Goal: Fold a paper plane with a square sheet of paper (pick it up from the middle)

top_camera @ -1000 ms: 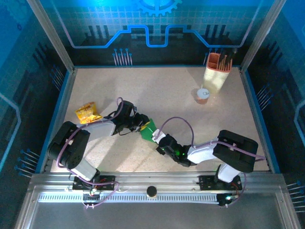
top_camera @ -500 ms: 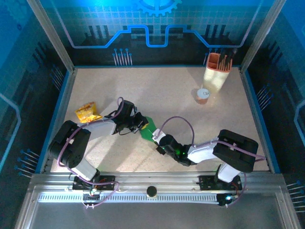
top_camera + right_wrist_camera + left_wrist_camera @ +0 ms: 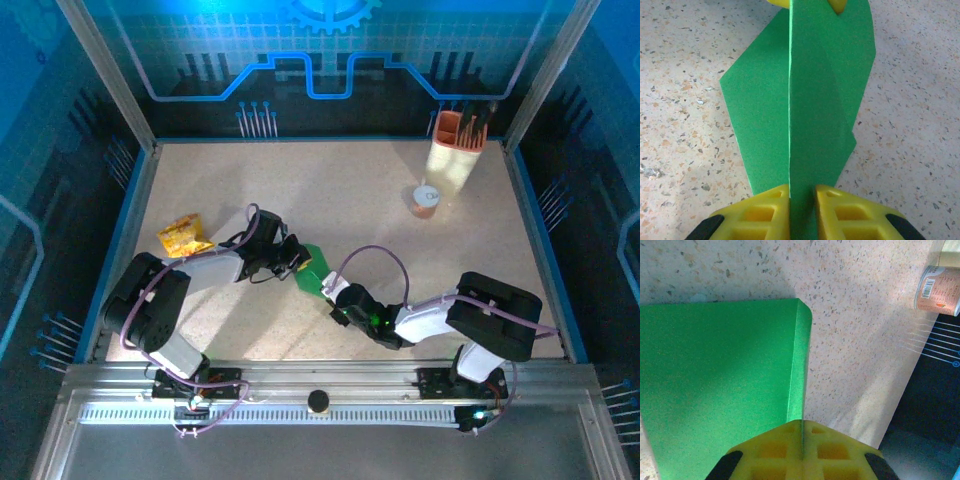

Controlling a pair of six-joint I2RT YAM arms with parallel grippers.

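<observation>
Both arms reach low and inward from their bases, elbows bent outward, wrists converging so the grippers meet nose to nose. The left gripper (image 3: 296, 263) has its yellow pads (image 3: 775, 452) pressed together, pinching an edge of the folded green paper (image 3: 715, 380). The right gripper (image 3: 326, 289), opposite those jaws, is part open, with the paper's upright crease between its pads (image 3: 765, 212)

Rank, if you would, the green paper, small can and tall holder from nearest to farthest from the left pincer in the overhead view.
1. green paper, held in the left pincer.
2. small can, farther back on the right.
3. tall holder, near the back right corner.
</observation>
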